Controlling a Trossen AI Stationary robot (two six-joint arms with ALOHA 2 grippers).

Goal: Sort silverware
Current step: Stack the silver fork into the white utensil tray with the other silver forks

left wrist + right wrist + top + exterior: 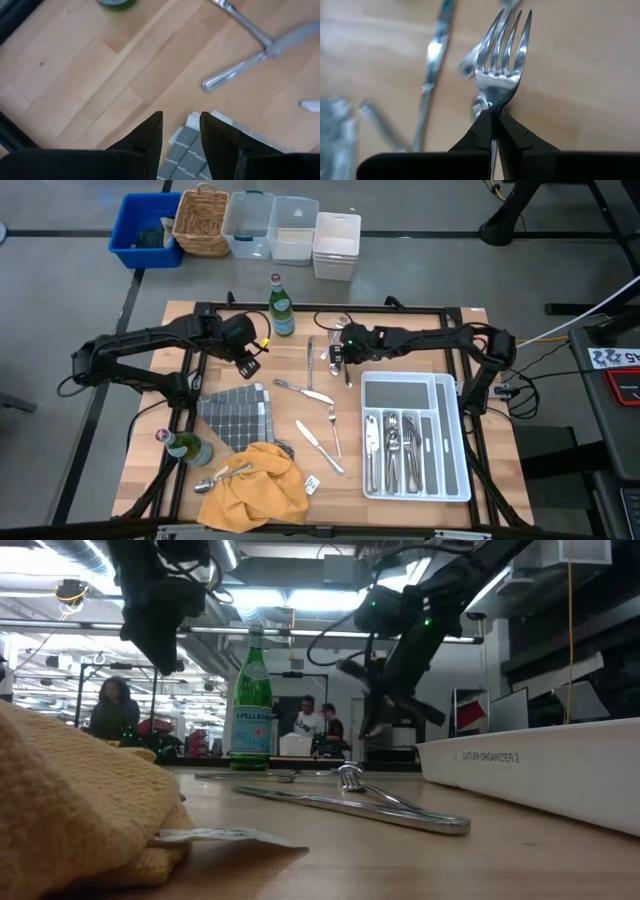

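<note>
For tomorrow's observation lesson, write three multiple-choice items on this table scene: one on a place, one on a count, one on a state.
1. Where does the white tray lie?
A. under the right arm
B. under the left arm
C. off the table

2. How many green bottles stand on the table?
A. one
B. two
C. four

3. What does the right end effector hold?
A. nothing
B. a cloth
C. a fork

Answers: 1 A, the tray lies by the right arm's base. 2 B, one bottle at the far edge, one near the yellow cloth. 3 C, the fingers pinch the fork's neck.
</note>
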